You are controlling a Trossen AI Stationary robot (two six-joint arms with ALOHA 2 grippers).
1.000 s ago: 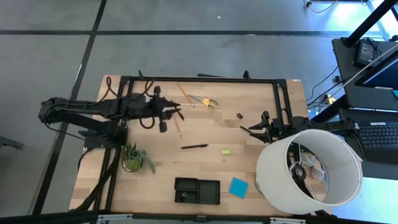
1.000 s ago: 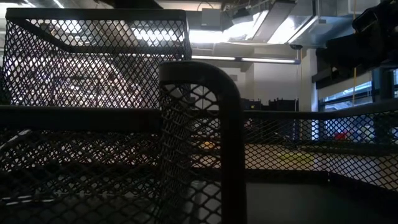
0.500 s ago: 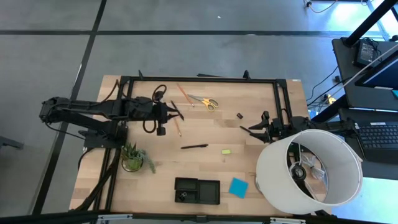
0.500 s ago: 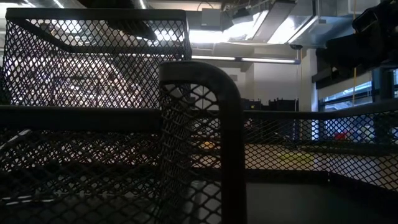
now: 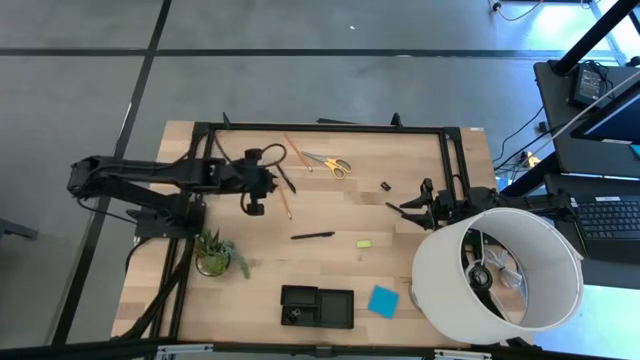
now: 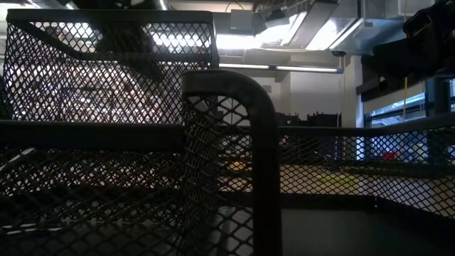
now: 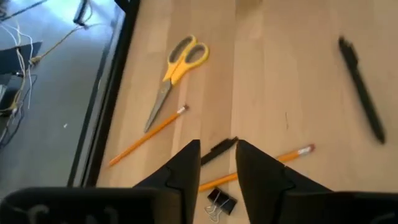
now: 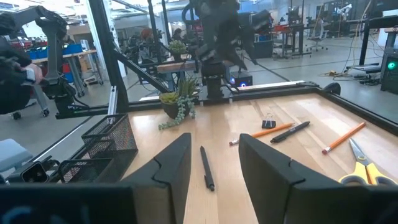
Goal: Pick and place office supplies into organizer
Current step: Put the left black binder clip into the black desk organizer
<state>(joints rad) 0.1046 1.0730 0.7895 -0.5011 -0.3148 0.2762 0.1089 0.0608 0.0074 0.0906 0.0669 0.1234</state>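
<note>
The left arm's jaws [image 7: 217, 163], slightly parted and empty, hover over a short black pen [image 7: 219, 150] lying crosswise just beyond their tips.

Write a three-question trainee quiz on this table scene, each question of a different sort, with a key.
1. True or false: the scissors already lie inside the organizer.
2. Multiple choice: what lies right beside the organizer? A) the blue note pad B) the binder clip C) the scissors
3. Fill in: the left claw hovers with open fingers above a short black ____ lying by a pencil.

Key: 1 false, they lie on the table's far side. 2 A. 3 pen.
</note>
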